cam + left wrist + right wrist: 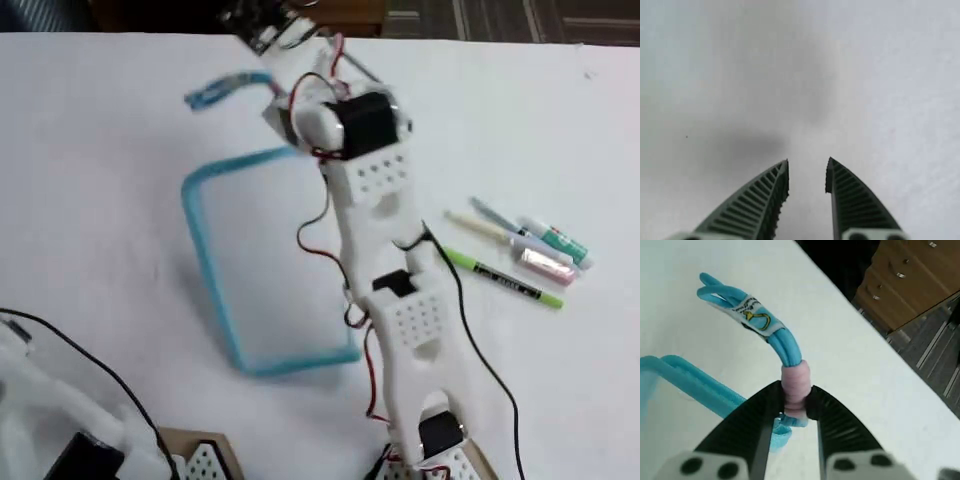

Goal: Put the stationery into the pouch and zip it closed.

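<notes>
Blue-edged pouch (268,262) looks light and floppy; right gripper (795,391) pinches its pink pull bead (794,381), the sensible hold. Left gripper (807,164) spread, empty.

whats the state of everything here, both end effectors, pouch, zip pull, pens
right end effector: shut on the zip pull
zip pull: gripped at its pink bead
left end effector: open, holding nothing, over bare table
pouch: held off the table by its zip pull; zipped or unzipped cannot be told
green highlighter: on the table, outside the pouch
other pens: bunched on the table, outside the pouch
</notes>
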Tool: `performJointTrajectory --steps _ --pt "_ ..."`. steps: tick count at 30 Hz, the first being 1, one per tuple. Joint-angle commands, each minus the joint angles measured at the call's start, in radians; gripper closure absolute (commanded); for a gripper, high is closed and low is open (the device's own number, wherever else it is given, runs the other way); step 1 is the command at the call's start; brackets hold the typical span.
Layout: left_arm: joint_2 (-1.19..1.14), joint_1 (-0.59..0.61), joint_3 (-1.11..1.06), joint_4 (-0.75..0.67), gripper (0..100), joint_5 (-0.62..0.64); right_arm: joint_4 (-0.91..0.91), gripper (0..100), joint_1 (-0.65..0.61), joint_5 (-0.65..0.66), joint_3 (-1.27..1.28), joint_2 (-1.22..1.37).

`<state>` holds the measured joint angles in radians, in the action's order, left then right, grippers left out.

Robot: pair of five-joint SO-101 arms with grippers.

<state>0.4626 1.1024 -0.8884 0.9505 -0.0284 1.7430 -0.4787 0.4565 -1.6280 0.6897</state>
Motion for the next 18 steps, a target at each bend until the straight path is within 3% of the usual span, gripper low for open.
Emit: performJointTrajectory --steps 1,6,12,18 --pt "0.024 -0.114 0.253 0.196 85 -0.002 0.004 98.1 0.004 -0.035 -0.031 -0.151" --pt "0.024 -0.275 0.612 0.434 85 -0.006 -0.015 98.1 0.004 -0.069 -0.028 -0.268" --pt "0.024 -0.447 1.033 0.654 85 -0.003 -0.17 98.1 0.01 -0.069 -0.028 -0.318" --pt "0.028 -0.647 1.267 0.83 85 -0.003 -0.186 98.1 0.007 -0.069 0.012 -0.305"
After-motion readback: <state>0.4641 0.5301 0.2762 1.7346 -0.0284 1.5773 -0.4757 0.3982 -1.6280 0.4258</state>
